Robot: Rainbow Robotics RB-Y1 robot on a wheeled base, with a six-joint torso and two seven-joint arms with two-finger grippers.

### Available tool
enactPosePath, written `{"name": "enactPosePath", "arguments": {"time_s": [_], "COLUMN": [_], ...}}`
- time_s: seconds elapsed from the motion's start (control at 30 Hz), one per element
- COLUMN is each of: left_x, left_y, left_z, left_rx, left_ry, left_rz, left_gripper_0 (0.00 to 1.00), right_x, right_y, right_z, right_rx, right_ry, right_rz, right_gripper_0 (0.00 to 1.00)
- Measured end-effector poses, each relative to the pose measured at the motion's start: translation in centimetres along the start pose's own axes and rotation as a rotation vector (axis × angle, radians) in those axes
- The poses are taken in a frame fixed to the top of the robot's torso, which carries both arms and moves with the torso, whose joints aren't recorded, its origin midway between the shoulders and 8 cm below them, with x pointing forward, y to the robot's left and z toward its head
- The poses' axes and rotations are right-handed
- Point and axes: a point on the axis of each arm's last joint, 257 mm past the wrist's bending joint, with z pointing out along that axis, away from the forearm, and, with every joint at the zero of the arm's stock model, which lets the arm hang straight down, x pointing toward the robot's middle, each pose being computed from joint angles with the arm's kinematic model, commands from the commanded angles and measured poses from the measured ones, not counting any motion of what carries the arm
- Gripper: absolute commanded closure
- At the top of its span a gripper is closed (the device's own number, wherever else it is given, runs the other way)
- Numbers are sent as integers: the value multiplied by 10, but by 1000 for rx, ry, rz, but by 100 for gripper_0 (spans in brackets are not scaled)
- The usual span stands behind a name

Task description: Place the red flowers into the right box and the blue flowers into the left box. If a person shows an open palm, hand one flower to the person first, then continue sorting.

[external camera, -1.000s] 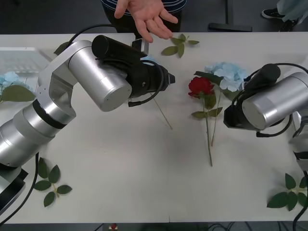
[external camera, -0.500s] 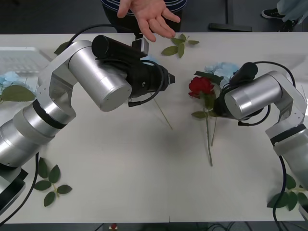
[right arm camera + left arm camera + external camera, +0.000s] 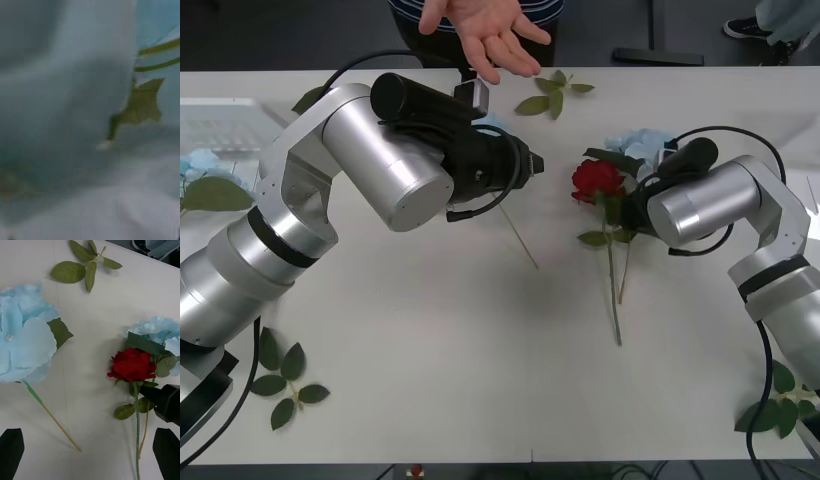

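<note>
Showing the open palm point(image 3: 488, 35) of a person in a navy-and-white striped shirt point(image 3: 542, 10), held out over the far edge of the white table point(image 3: 480, 340). Signals, by judgement, that a hand-over precedes further sorting.

Left gripper point(image 3: 90, 450): black fingers spread wide, released, hovering above a fluffy pale-blue hydrangea with a long thin stem point(image 3: 22, 341), which lies on the table just below the palm. Position unchanged across the last second.

Right gripper point(image 3: 632, 212): advanced over the last second from the right side of the table to just beside the stem of a dark-red artificial rose with green leaves point(image 3: 597, 180). Finger state: cannot tell. Right wrist view pressed close on pale-blue petals point(image 3: 144, 105).

Rose lying mid-table, bloom toward the person, touching a second pale-blue hydrangea point(image 3: 642, 150) beside it. Neither flower lifted yet.

Shallow translucent white tray point(image 3: 225, 120) at the far left, a further pale-blue bloom point(image 3: 200, 163) at its near edge. Loose green leaf sprigs point(image 3: 552, 92) scattered on the table, not part of the sorting.

Implication of the right arm's approach: second hydrangea probably chosen for the next grasp.
</note>
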Motion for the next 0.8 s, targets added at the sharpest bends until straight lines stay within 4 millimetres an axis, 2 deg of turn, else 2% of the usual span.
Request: {"name": "enactPosePath", "arguments": {"time_s": [0.17,0.2,0.27,0.3,0.8], "left_x": [0,0,0,0,0], "left_y": [0,0,0,0,0], "left_z": [0,0,0,0,0], "left_rx": [0,0,0,0,0], "left_ry": [0,0,0,0,0], "left_rz": [0,0,0,0,0], "left_gripper_0": [0,0,0,0,0], "right_x": [1,1,1,1,-4], "right_y": [-1,-1,-1,-1,3], "right_z": [2,2,2,2,2], "right_rx": [1,1,1,1,-14], "right_ry": [1,1,1,0,-22], "right_rz": [0,0,0,0,0], "right_gripper_0": [29,36,86,99,100]}}
